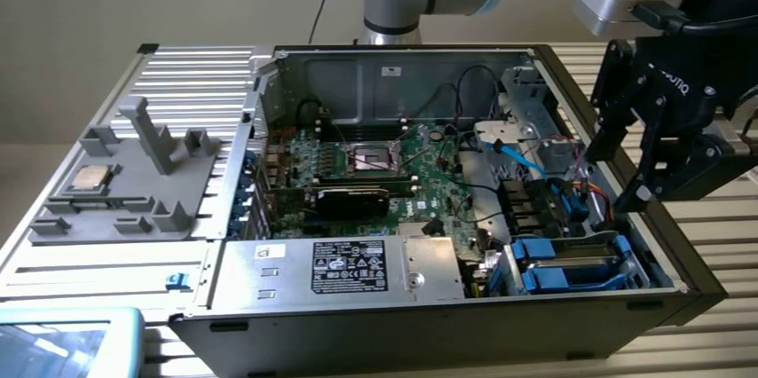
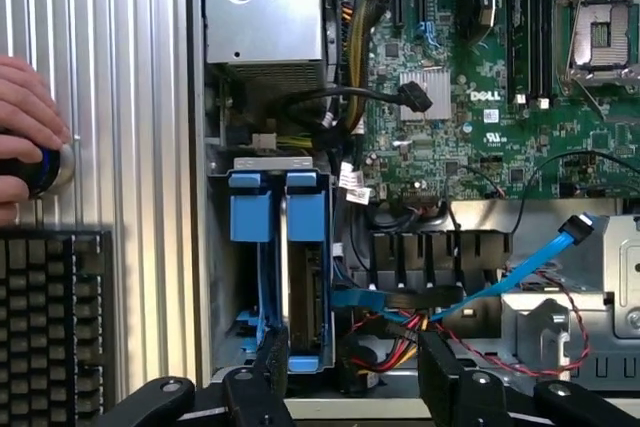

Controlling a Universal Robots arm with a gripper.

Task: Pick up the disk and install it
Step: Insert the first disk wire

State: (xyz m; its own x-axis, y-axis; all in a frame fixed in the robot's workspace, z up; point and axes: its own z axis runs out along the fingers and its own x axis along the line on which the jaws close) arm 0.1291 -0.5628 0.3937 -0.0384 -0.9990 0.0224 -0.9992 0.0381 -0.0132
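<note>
So here's where things stand. The claw [image 1: 610,181] hangs over the computer case [image 1: 391,342] on the exterior view's right. Its fingers are spread wide and there's nothing between them. From the wrist view you can see both black fingertips [image 2: 270,372] with just open air and cables in the gap, so it's got hold of nothing.

The disk [image 1: 574,254] is down in the drive bay [image 1: 645,258] at the near corner of the case on the exterior view's right, standing on edge with its blue rails showing. In the wrist view the disk [image 2: 300,287] sits ahead and to the left of the gap between the fingers, next to a second blue bracket [image 2: 250,207]. I honestly can't tell if it's pushed all the way home or whether a cable is plugged into it.

My read is the claw isn't touching the disk, and the disk is in the case rather than out on the counter [image 1: 711,245]. So it's either seated or very close to it. I can't confirm it's fully latched.

Other stuff: a small silver chip [image 1: 89,178] sits on a grey tray [image 1: 119,209] well away on the exterior view's left. A person's hand [image 2: 25,137] rests on the counter beside a keyboard [image 2: 50,317].
</note>
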